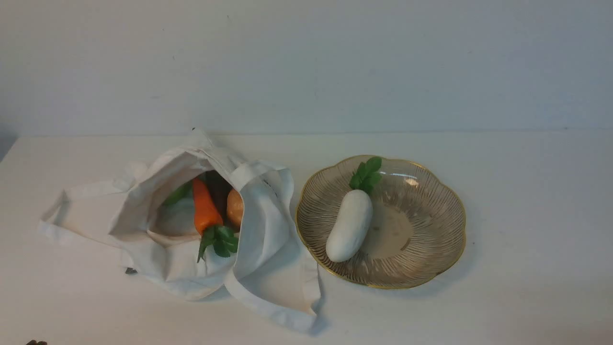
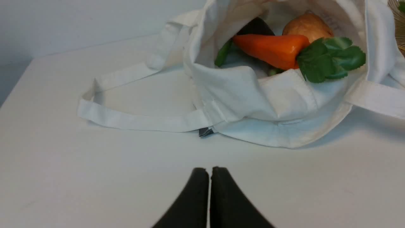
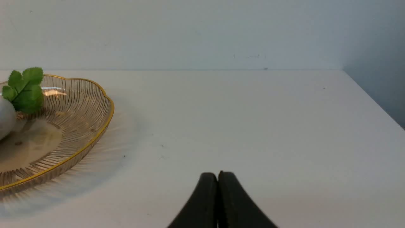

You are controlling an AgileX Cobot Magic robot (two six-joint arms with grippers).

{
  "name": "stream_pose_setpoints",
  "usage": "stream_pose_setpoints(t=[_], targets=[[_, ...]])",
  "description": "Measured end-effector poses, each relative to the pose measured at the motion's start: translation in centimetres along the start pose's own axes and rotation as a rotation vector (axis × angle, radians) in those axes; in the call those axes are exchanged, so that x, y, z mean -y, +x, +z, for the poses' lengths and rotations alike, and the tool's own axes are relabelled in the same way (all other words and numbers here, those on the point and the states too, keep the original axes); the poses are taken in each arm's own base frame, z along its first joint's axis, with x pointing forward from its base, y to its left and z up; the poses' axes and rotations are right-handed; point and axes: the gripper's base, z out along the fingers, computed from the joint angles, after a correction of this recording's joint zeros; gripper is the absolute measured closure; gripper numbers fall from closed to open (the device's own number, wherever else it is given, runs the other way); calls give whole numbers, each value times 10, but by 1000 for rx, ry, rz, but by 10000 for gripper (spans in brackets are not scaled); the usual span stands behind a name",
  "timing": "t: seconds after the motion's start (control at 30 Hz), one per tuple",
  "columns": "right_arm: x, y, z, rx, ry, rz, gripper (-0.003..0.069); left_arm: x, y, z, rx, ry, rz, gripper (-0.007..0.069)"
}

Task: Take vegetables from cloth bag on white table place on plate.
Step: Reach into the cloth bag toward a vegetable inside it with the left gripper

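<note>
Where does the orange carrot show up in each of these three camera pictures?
Front view: the carrot lies in the open mouth of the bag, left of the plate.
Left wrist view: the carrot lies in the bag's mouth.
Right wrist view: not in it.
Shared landmark: the plate shows in all three.
</note>
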Motion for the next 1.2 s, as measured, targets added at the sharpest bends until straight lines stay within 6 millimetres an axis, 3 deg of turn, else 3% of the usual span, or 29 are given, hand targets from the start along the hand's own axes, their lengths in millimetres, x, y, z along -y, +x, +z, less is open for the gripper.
stream_pose_setpoints(t=[0.77,0.9,1.2], targets=[[0,0,0,0,0,1,669,0,0,0,3,5,-20,629],[0,0,0,0,0,0,669,7,-9,-1,81,96,-440,629],[0,0,0,0,0,0,669,3,-24,-3,244,129,-722,629]])
